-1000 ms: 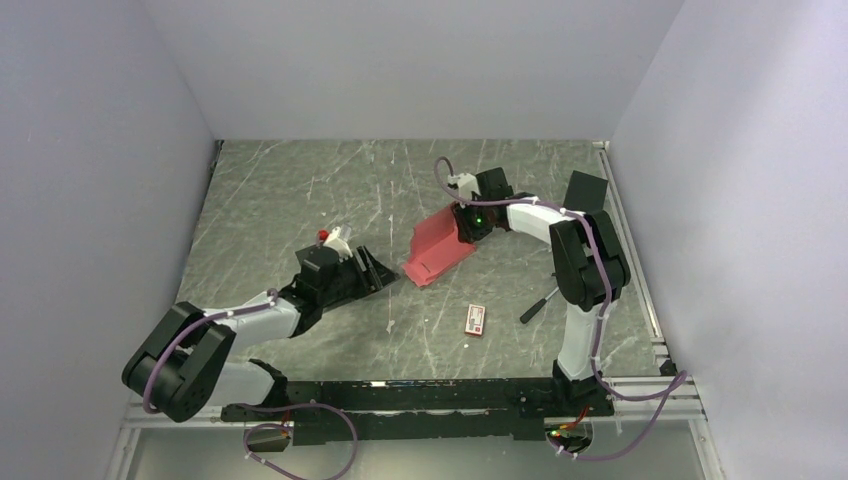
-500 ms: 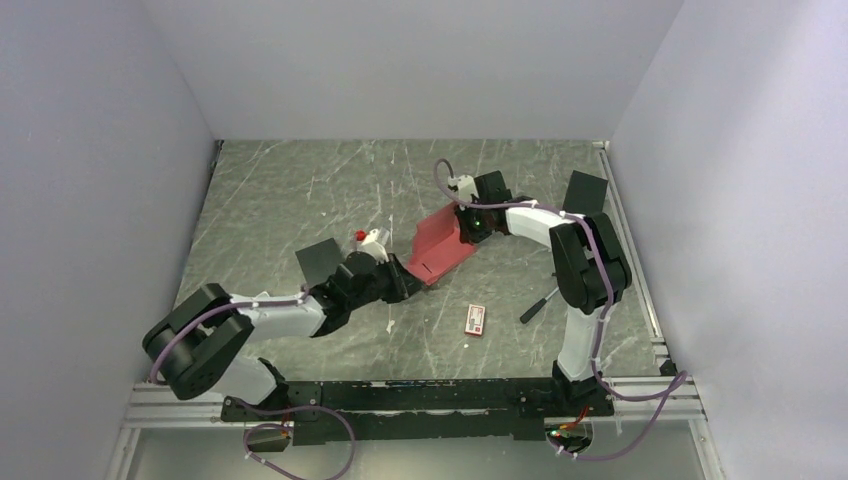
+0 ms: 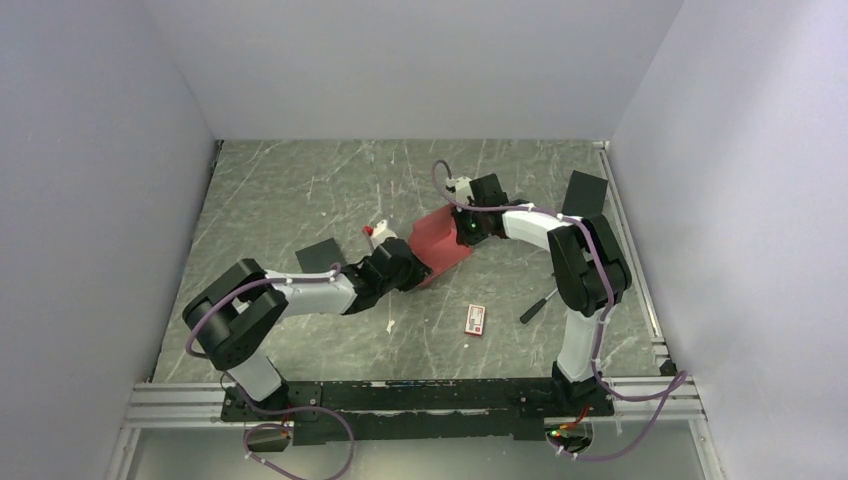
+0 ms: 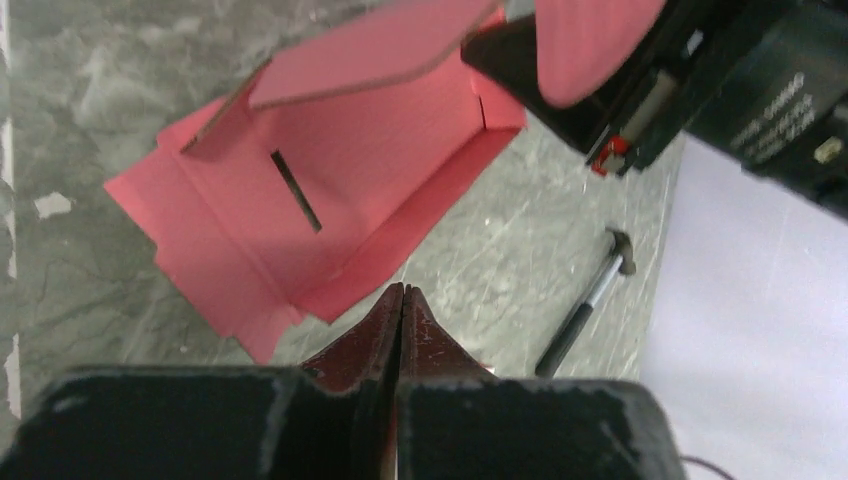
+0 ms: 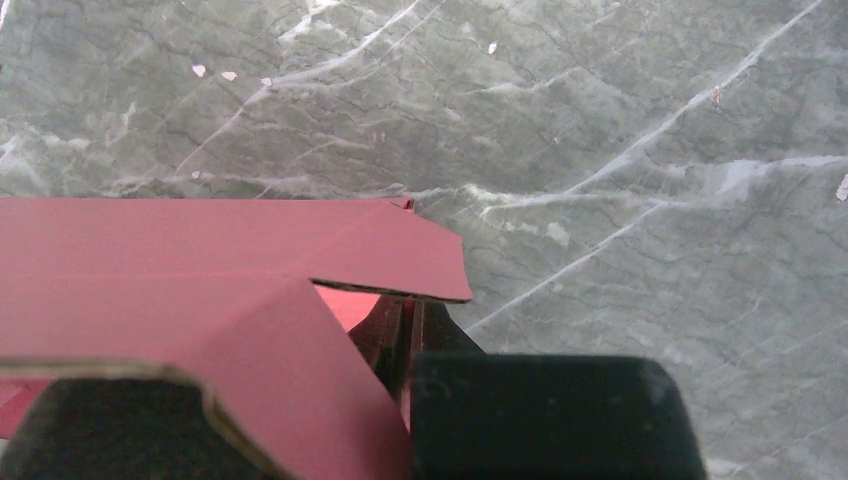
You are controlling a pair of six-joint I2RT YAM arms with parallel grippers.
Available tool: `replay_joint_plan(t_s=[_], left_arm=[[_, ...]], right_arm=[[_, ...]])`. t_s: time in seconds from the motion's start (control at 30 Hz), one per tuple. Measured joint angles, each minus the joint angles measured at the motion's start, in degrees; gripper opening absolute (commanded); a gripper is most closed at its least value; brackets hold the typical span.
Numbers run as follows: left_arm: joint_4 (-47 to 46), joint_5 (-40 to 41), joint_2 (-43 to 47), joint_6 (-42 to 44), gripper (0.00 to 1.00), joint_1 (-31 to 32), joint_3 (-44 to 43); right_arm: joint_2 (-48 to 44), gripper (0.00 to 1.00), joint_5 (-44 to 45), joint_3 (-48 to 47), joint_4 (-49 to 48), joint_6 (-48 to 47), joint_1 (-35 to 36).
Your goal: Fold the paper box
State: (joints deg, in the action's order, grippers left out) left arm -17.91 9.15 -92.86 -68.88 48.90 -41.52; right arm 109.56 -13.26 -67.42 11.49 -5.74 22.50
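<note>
**A:** Where does the paper box point(image 3: 440, 252) sit?

**B:** Mid-counter point(image 3: 290, 190), between the two arms. It's half formed: the near edge is on the counter, the walls are partly raised, and a flap point(image 4: 370, 55) is lifted over the inside.

**A:** And the hands?

**B:** The right hand point(image 5: 405, 332) is clamped on a flap at the far end and holds that end up. The left hand point(image 4: 401, 300) is pressed fully closed with its tips right at the box's near rim. From its own camera I can't tell whether it has nipped the rim or only closed beside it.

**A:** What worries you?

**B:** If the left hand caught nothing, a pull meant to raise that wall would do nothing. Closed tips pushed forward could crumple the thin card or slide the whole box. If both hands do hold it, pulling apart could tear a crease or rip the flap free. A twist could also set the fold off its score line.

**A:** Anything in the way?

**B:** Not much. A small red-and-white packet point(image 3: 476, 320) and a dark-handled tool point(image 3: 537, 305) lie to the near right, apart from the box. A flat black square lies just behind the left forearm, and a wide sweep of that arm could knock it.
</note>
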Motion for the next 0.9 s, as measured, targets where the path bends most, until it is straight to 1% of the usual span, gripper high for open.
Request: replay_joint_plan(t_s=[0.17,0.3,0.4,0.53,0.7,0.8,0.9], left_arm=[[5.53,4.26,-2.91,-2.25,0.04,-0.02,-3.78],[9.86,5.88,-4.07,-2.75,0.05,-0.02,-4.37],[11.08,6.91,-3.32,-2.75,0.06,0.04,-4.26],[11.87,7.89,0.87,-2.32,0.07,0.11,-2.67],[11.52,6.62,6.34,-0.72,0.07,0.26,-1.38],[9.16,4.09,6.73,-0.2,0.01,0.28,-0.02],[8.11,1.49,5.35,0.31,0.0,0.31,1.01]], right_arm=[[0.0,0.0,-0.02,0.0,0.0,0.07,0.15],[0.0,0.0,0.04,0.0,0.0,0.2,0.15],[0.0,0.0,0.24,0.0,0.0,0.35,0.15],[0.0,0.0,0.33,0.0,0.0,0.46,0.15],[0.0,0.0,0.37,0.0,0.0,0.79,0.15],[0.0,0.0,0.37,0.0,0.0,0.87,0.15],[0.0,0.0,0.37,0.0,0.0,0.92,0.15]])
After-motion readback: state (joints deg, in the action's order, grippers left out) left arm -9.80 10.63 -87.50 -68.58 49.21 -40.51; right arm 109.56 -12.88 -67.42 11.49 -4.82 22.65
